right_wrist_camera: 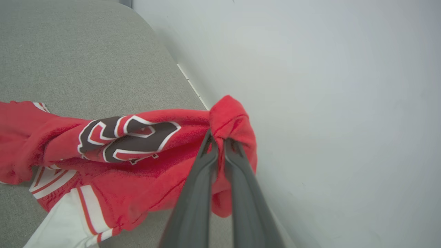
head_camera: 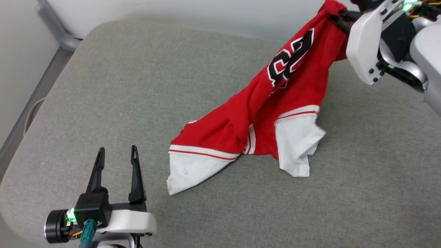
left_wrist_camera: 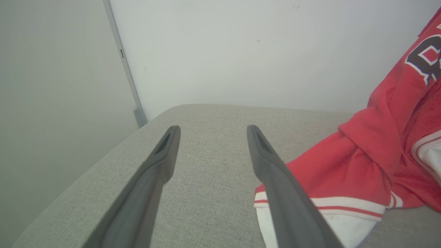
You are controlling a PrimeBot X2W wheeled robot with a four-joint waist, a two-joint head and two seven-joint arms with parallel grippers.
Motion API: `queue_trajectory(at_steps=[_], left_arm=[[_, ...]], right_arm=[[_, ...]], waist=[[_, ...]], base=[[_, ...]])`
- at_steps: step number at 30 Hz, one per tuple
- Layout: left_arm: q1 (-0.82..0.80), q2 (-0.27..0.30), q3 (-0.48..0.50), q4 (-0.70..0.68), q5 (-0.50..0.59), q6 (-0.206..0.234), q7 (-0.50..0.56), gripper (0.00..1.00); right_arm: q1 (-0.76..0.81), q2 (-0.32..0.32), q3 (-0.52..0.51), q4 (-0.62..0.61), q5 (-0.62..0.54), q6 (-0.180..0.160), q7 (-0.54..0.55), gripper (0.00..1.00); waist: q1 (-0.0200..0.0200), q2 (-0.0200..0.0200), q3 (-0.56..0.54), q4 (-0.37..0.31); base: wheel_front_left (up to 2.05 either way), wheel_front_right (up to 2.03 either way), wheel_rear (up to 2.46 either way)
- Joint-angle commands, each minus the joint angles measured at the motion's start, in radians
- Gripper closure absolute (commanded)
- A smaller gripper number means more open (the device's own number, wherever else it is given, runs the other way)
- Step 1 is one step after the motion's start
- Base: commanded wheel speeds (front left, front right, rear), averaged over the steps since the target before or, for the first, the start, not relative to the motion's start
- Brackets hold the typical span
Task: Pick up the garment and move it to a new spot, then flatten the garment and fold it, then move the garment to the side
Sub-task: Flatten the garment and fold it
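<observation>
The right tool point(right_wrist_camera: 217, 139) is pinched shut on a small bunched fold at 1 end of the garment point(head_camera: 282, 113) and holds that end up near the wall point(right_wrist_camera: 327, 103). The rest of the shirt slopes down, and its 2 white sleeves point(head_camera: 296, 144) lie on the grey padded surface point(head_camera: 137, 86). The left tool point(head_camera: 117, 151) hangs wide and empty just beside the nearer sleeve. The likeliest failure is that thin bite slipping as the cloth's weight comes onto it, dropping the shirt in a heap. The trailing sleeves could also drag and twist on the fabric cover, so the shirt lands bunched and harder to flatten. Swinging this close to the wall risks a bump.
</observation>
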Motion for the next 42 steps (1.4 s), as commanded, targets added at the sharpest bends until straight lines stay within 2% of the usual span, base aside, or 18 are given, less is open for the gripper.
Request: queue_trajectory(at_steps=[1, 7, 13, 20, 25, 29, 32, 37, 42], left_arm=[[0.018, 0.001, 0.006, 0.001, 0.006, -0.003, -0.003, 0.0], [0.062, 0.005, 0.024, 0.013, 0.009, -0.011, -0.003, 0.0], [0.107, 0.012, 0.038, 0.022, 0.014, -0.019, -0.003, 0.0], [0.154, 0.012, 0.054, 0.029, 0.016, -0.02, -0.003, 0.0], [0.162, 0.011, 0.055, 0.033, 0.016, -0.027, -0.003, 0.0], [0.165, 0.011, 0.058, 0.032, 0.018, -0.029, -0.003, 0.0], [0.159, 0.01, 0.06, 0.033, 0.02, -0.032, -0.003, 0.0], [0.142, 0.01, 0.062, 0.035, 0.019, -0.036, -0.003, 0.0], [0.136, 0.01, 0.065, 0.042, 0.021, -0.04, -0.003, 0.0]], right_arm=[[-0.017, -0.012, -0.003, -0.005, -0.001, -0.002, -0.017, 1.0], [0.02, -0.042, 0.002, -0.087, 0.003, -0.002, -0.089, 1.0], [0.14, -0.082, 0.014, -0.26, -0.001, -0.002, -0.115, 1.0], [0.418, -0.149, 0.031, -0.535, -0.004, -0.002, -0.066, 1.0], [0.656, -0.213, 0.004, -0.636, 0.006, -0.002, -0.023, 1.0], [0.84, -0.248, -0.044, -0.638, -0.014, -0.002, -0.001, 1.0], [0.961, -0.242, -0.101, -0.601, -0.037, -0.002, -0.003, 1.0], [1.133, -0.189, -0.166, -0.526, -0.065, -0.001, 0.006, 1.0], [1.207, -0.133, -0.24, -0.467, -0.116, -0.002, -0.021, 1.0]], waist=[[-0.0001, 0.0, -0.034, -0.026], [-0.0001, 0.0, -0.098, -0.073], [-0.0001, 0.0, -0.161, -0.117], [-0.0001, 0.0, -0.211, -0.156], [-0.0001, 0.0, -0.219, -0.16], [-0.0001, 0.0, -0.213, -0.16], [-0.0001, 0.0, -0.198, -0.157], [-0.0001, 0.0, -0.175, -0.151], [-0.0001, 0.0, -0.168, -0.152]], base=[[0.0, 0.0, 0.0], [0.0, 0.0, 0.0], [0.0, 0.0, 0.0], [0.0, 0.0, 0.0], [0.0, 0.0, 0.0], [0.0, 0.0, 0.0], [0.0, 0.0, 0.0], [0.0, 0.0, 0.0], [0.0, 0.0, 0.0]])
